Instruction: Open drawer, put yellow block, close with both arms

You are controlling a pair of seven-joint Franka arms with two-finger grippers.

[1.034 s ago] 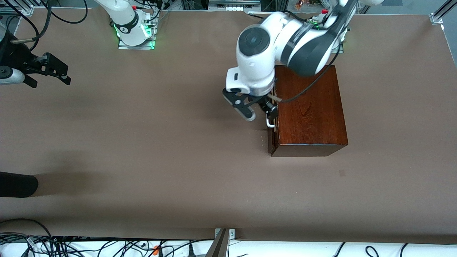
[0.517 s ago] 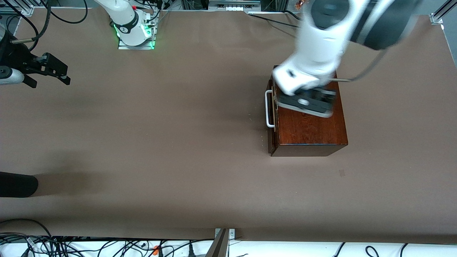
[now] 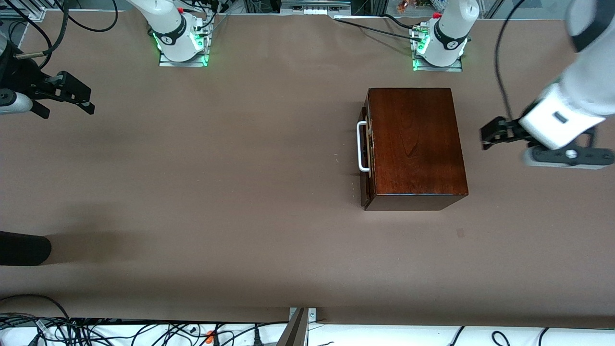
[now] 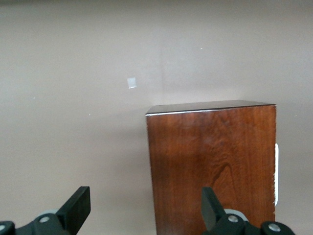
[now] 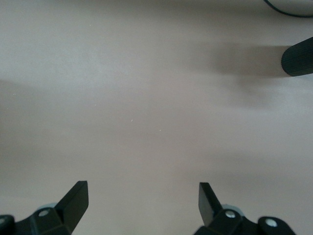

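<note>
Drawer sits nearly shut in box; block not seen. Left gripper hangs released over bare table beside box; right gripper released, waiting at table edge. Handle is best approached squarely, pulled straight.

High front camera and left wrist share the wooden box

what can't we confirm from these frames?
- Yellow block: in no view; whether it is inside the wooden box is hidden by the shut drawer.
- Right gripper: arm cut off by the front view's edge.
- Left gripper: blurred in the front view, open in its wrist view.
</note>
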